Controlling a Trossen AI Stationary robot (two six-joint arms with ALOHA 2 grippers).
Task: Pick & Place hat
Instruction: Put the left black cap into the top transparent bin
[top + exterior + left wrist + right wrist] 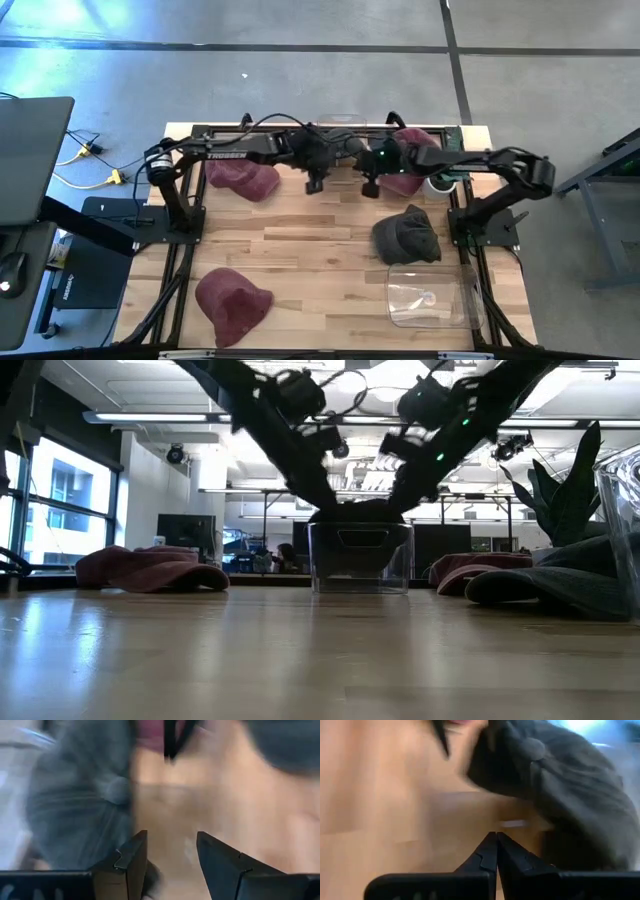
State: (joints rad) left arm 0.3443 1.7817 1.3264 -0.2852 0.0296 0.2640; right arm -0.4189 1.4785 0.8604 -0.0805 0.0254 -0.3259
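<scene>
Evidently between hats: left gripper [314, 186] jaws parted and empty, right gripper [369, 189] jaws pinched together, above the back middle of the table.

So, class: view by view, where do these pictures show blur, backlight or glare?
Left wrist view: the grey hat and tabletop are smeared; only the left gripper is crisp. Right wrist view: same smear, sharp shut right gripper. Low view: bright ceiling lights turn the arms into silhouettes. High view: evenly lit and sharp, pale glare on the floor.
</scene>
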